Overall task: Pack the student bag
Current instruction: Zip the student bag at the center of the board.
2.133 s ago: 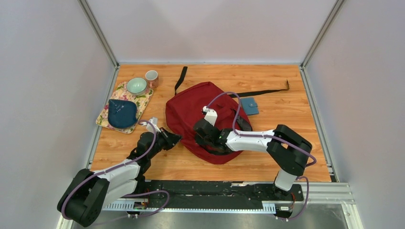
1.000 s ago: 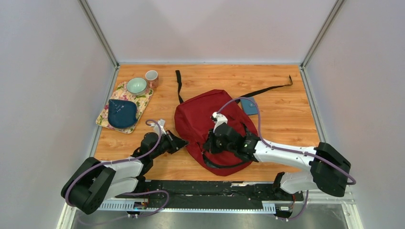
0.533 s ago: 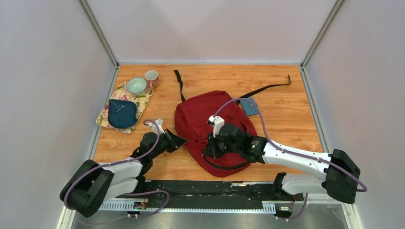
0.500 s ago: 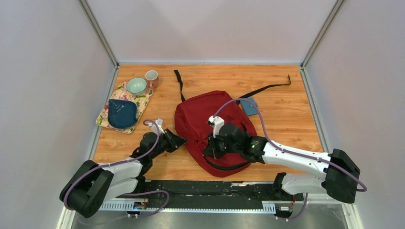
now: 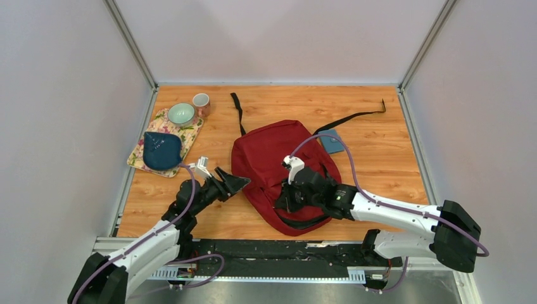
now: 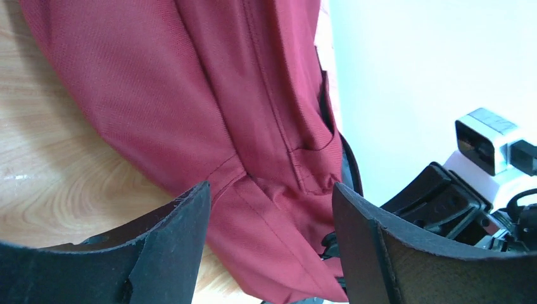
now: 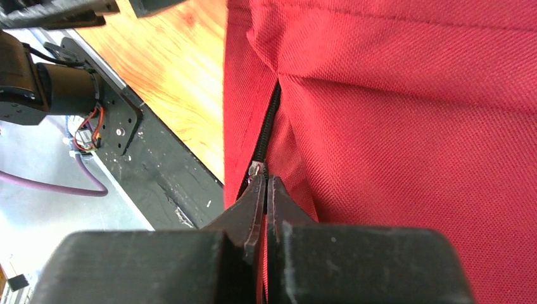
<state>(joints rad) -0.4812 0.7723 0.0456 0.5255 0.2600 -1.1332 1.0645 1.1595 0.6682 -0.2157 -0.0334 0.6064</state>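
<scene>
The student bag is a dark red backpack lying flat in the middle of the wooden table. In the top view my left gripper sits at its left edge. Its jaws are open, and in the left wrist view the red fabric shows between and beyond the two black fingers, apart from them. My right gripper rests on the bag's near part. It is shut on the small metal zipper pull at the end of the black zipper. The bag fills much of the right wrist view.
A teal-blue wallet lies by the bag's far right corner. On the left, a floral mat carries a dark blue pouch and a green bowl, with a cup behind. Black straps trail toward the back wall.
My left gripper has gone from shut to open at the bag's left edge, and its arm has drawn back a little. The right gripper stayed shut and drew slightly toward the near edge.
</scene>
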